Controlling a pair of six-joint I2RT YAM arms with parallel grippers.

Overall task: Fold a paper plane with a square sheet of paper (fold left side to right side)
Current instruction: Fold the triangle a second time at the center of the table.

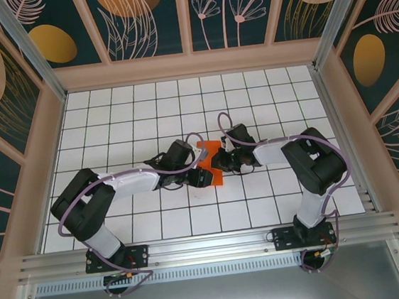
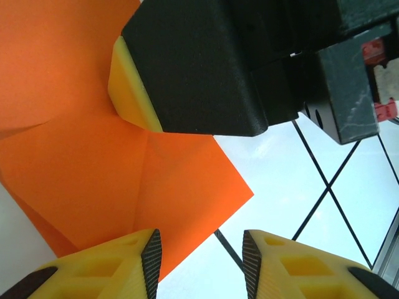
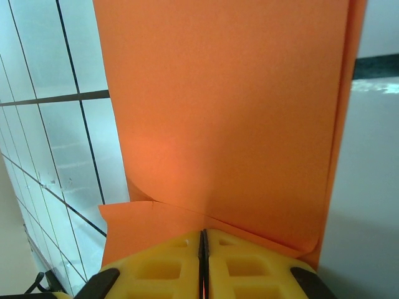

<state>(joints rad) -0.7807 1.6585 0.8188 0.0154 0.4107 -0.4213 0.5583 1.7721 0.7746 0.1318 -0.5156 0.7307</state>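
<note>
A thin, bright orange sheet of paper [image 1: 209,150] lies part-folded near the middle of a white counter [image 1: 251,101] ruled with a dark grid, between two black robot arms that reach in from either side. The right claw [image 1: 220,163] sits at the paper's right side. In its wrist view the two yellow fingers [image 3: 249,268] are pressed together with the paper's edge pinched between them, and the creased sheet [image 3: 230,112] rises away in front of the claw. The left claw [image 1: 200,179] is at the paper's near left. In its wrist view the fingers [image 2: 106,268] stand partly apart and grip nothing. The paper [image 2: 81,162] spreads just beyond its fingertips, one corner pointing across the gap.
</note>
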